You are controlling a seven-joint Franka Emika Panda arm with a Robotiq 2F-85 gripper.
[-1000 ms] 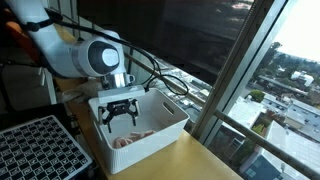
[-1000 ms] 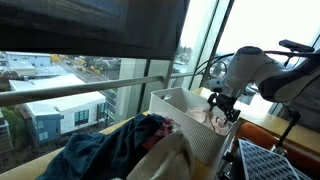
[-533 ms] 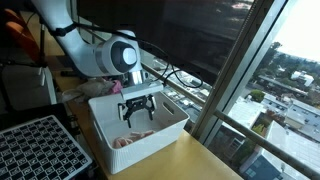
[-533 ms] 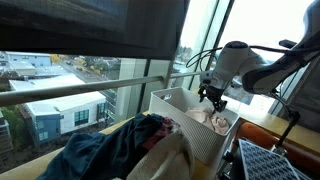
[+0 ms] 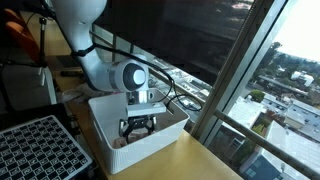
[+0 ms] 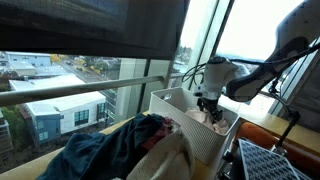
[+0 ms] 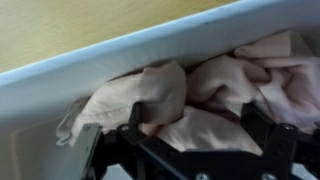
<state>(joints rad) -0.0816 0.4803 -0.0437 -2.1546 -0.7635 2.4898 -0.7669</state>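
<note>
Approach looked to be the step in hand: the gripper (image 5: 138,127) hung low inside the white bin (image 5: 158,140), its jaws spread wide and holding nothing, with the fingertips just above or perhaps grazing the peach cloth (image 7: 150,95) directly beneath them; real contact could not be told from the wrist view. That cloth lay crumpled on the bin floor, bunched toward the wall nearest the gripper, and it also showed as a pale heap under the gripper in an exterior view (image 6: 222,122). By my reading, a grasp from here would call for a short further drop so the fingers straddle a raised fold, then a firm close, since soft fabric slips out of a shallow pinch. The bin wall (image 7: 100,70) stood close in front of the gripper and seemed the main hindrance: a finger could catch it or pin the cloth against it. The arm's cables (image 5: 170,90) looped behind the gripper, near the bin's far rim. Outside the bin, beyond the opposite wall, a pile of dark clothes (image 6: 120,145) rested on the table (image 5: 190,160), well clear of the gripper. A black grid tray (image 5: 35,150) sat on the other side of the bin, also out of reach.
</note>
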